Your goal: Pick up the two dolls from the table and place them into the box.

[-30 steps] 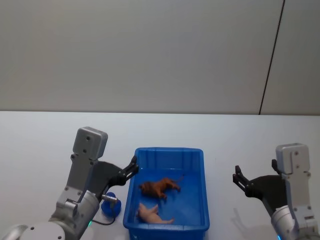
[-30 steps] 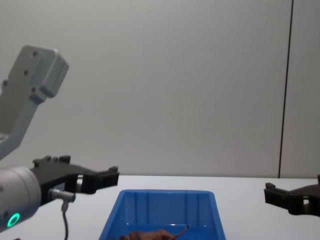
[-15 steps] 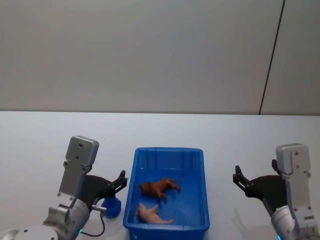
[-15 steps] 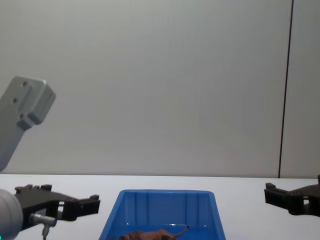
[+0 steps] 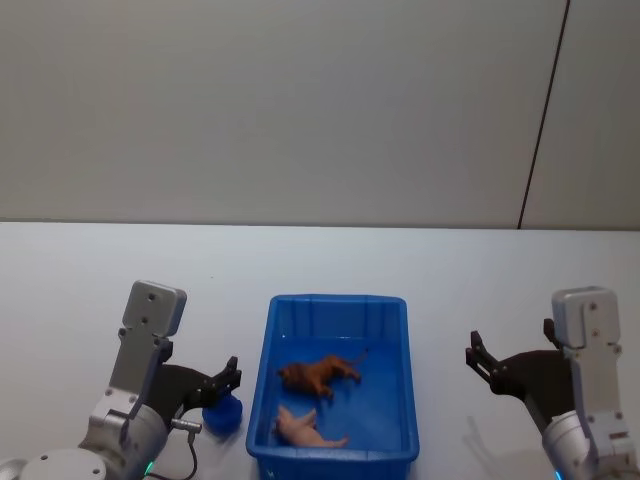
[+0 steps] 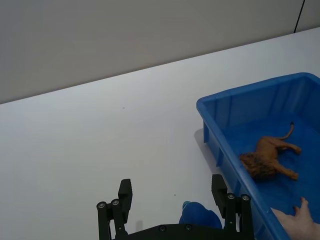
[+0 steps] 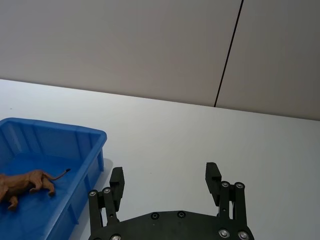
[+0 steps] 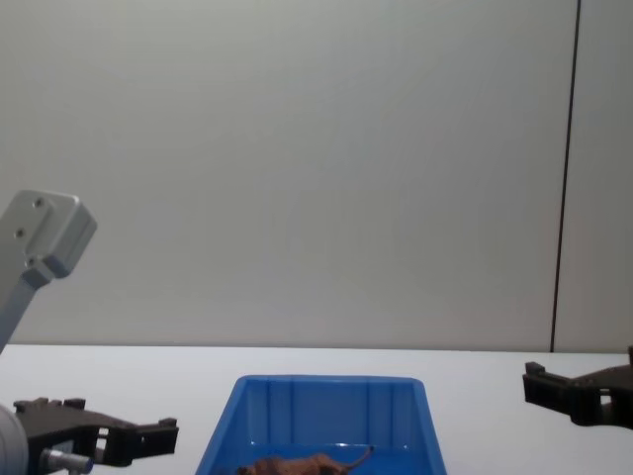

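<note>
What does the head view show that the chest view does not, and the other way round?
The head view gives the pale pink doll lying at the near end of the box, the box's whole floor, and a small blue object beside the left gripper. The chest view gives the side look: the left arm's grey wrist housing rising high above its gripper. Both share the reddish-brown doll in the box and the right gripper, open and holding nothing.

This looks like a bare robot test bench in a lab: a plain white table runs back to a blank grey panelled wall. A thin dark panel seam crosses that wall at about 2 o'clock in the head view.
</note>
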